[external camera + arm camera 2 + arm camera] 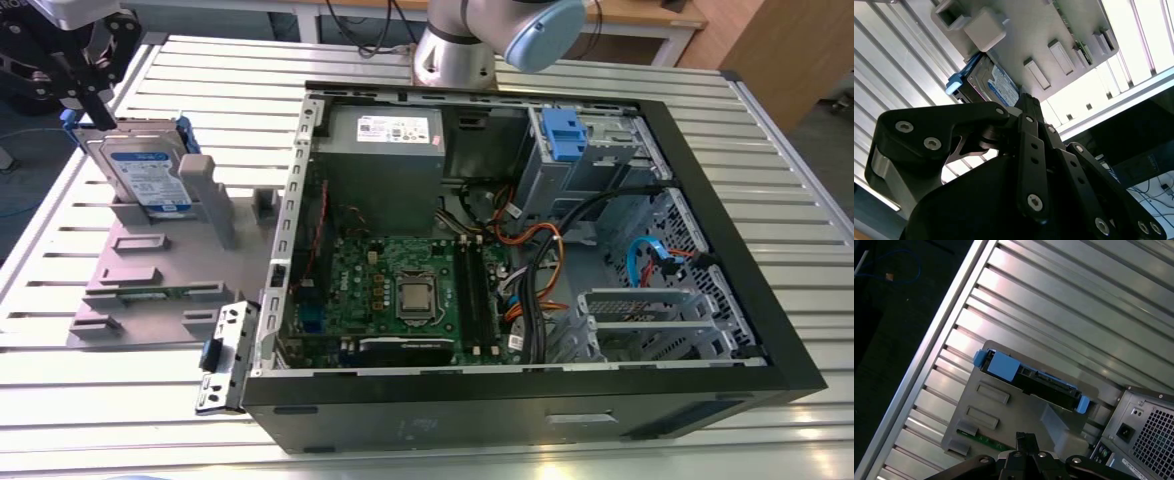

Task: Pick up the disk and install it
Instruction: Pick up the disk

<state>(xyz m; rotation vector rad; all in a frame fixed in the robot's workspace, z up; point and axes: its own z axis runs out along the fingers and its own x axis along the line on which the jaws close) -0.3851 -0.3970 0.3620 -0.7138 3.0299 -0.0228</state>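
Observation:
The disk (pixel 144 172), a silver drive with a blue-and-white label and blue rails, stands on edge in a grey holder (pixel 147 270) at the exterior view's left, beside the open computer case (pixel 534 390). My black gripper (pixel 96 115) hangs just above the disk's upper corner, apart from it. In the first wrist view the disk's top edge (pixel 1029 377) lies ahead of the gripper (pixel 1024 437), whose fingertips meet with nothing between them. The second wrist view has the disk (pixel 999 82) past the gripper (pixel 1028 102).
Inside the case are a grey power supply (pixel 387 135), a green motherboard (pixel 400 290), cables, and a drive bay with a blue latch (pixel 567 135) at the far corner. A loose metal bracket (pixel 227 355) lies by the case. The arm's base (pixel 461 50) stands behind.

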